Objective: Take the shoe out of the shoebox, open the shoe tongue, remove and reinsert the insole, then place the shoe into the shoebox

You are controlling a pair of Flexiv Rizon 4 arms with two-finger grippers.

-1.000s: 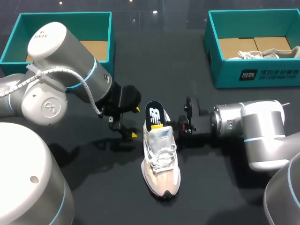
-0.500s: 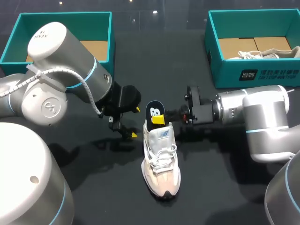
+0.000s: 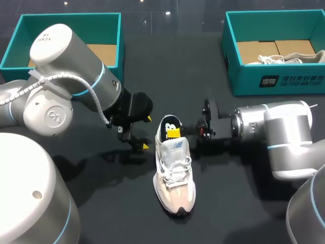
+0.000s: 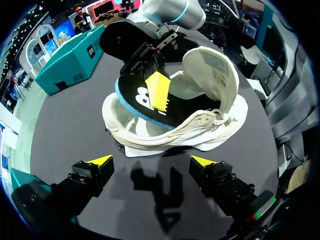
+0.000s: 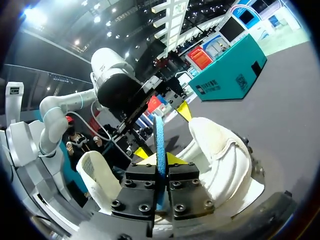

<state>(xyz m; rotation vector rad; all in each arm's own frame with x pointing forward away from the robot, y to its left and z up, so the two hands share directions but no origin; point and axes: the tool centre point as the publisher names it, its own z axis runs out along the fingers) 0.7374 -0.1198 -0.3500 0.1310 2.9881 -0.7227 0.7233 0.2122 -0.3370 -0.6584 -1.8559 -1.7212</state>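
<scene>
The cream mesh shoe [image 3: 174, 173] sits upright at centre frame on my matte black table [image 3: 223, 203]. Reaching in level, my right jaws pinch the thin black, blue-edged insole [image 3: 169, 123] at the heel; my left jaws gape beside it.

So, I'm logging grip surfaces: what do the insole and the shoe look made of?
Insole: probably foam, matte black printed top over a blue layer showing at its edge. Shoe: seemingly soft cream textile, matte, with a padded tongue; exact fabric unclear.
</scene>
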